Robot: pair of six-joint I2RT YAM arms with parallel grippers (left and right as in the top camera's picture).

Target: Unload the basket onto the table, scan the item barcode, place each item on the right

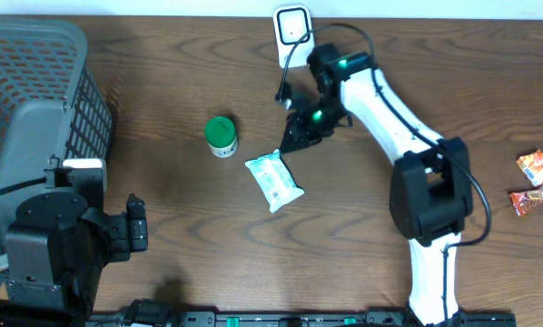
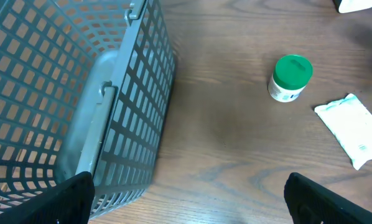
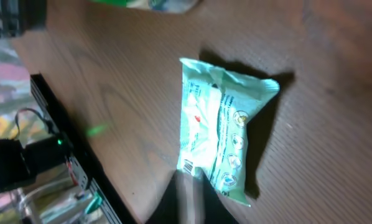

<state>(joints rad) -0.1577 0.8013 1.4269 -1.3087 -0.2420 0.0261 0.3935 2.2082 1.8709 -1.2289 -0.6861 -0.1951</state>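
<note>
**Overhead.** The desk point(image 1: 162, 64) is dark brown wood with a long grain, and a pale strip runs beyond its far edge. A grey plastic mesh basket point(image 1: 35, 82) fills the far left corner. The left gripper point(image 1: 135, 222) sits near the front left corner, right beside the basket. Toward the middle stands a small white bottle point(image 1: 221, 134) with a round green cap. Just to its right lies the pouch point(image 1: 274, 180), flat, soft and white-teal, turned at an angle. The white scanner point(image 1: 292, 25) stands at the far edge. The white right arm point(image 1: 389, 118) reaches in from the front edge. The black right gripper point(image 1: 299, 134) hangs just beside the pouch's far corner, between pouch and scanner. Two orange snack packets point(image 1: 536, 167) lie by the right edge.

**Left wrist.** The left gripper point(image 2: 186, 186) is spread wide, its black fingers point(image 2: 71, 199) in the two lower corners with bare wood between them. The basket point(image 2: 80, 93) rises on the left, its wall an open square grid. The bottle point(image 2: 290, 78) and pouch point(image 2: 353, 127) lie to the right, apart from each other.

**Right wrist.** The pouch point(image 3: 220, 124) lies on the wood, glossy and crinkled, with a barcode point(image 3: 187, 167) near its lower corner. A blurred dark finger point(image 3: 187, 202) overlaps that corner. I cannot tell whether the jaws are apart or pinching. A black rail point(image 3: 68, 168) with green lights runs along the desk's edge.
</note>
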